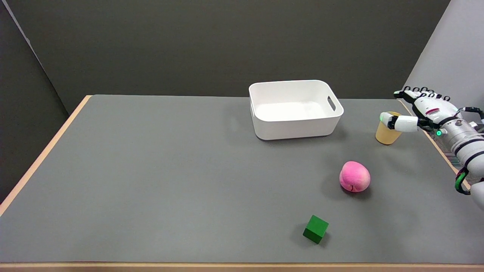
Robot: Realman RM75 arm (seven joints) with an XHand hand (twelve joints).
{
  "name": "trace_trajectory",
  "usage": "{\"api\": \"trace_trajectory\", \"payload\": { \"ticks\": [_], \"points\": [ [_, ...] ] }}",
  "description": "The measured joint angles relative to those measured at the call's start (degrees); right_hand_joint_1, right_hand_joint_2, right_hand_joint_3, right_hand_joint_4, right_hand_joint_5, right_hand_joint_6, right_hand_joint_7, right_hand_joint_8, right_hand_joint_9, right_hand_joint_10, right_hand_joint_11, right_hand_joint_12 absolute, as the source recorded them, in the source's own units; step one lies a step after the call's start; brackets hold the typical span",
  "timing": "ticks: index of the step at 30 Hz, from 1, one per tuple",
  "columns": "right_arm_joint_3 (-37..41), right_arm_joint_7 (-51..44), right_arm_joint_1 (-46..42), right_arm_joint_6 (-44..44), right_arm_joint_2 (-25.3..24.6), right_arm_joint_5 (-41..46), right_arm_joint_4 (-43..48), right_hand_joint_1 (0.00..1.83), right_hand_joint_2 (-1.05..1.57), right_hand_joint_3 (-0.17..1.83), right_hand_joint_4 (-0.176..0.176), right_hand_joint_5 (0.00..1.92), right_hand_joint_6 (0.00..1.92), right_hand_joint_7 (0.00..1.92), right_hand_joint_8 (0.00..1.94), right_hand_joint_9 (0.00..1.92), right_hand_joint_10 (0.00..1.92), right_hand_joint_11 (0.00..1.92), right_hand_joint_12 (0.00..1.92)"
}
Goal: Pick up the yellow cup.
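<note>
The yellow cup stands upright on the grey table near its far right edge. My right hand is level with the cup's rim, reaching in from the right. Its thumb lies across the front of the cup's upper part and hides some of the rim. The other fingers stretch out behind the cup, spread wide from the thumb. The cup sits between thumb and fingers, and I cannot tell whether any of them touch it. The cup's base rests on the table.
A white bin stands left of the cup at the back. A pink peach lies in front of the cup, and a green cube sits nearer the front edge. The table's right edge runs under my forearm.
</note>
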Motion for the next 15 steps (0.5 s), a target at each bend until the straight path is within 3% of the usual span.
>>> {"api": "trace_trajectory", "payload": {
  "ticks": [15],
  "points": [
    [-4.26,0.36,4.13,-0.68,0.34,-0.37,-6.37,0.13,0.52,0.93,0.037,0.15,0.41,0.18,0.31,0.03,0.61,0.00,1.09]
  ]
}}
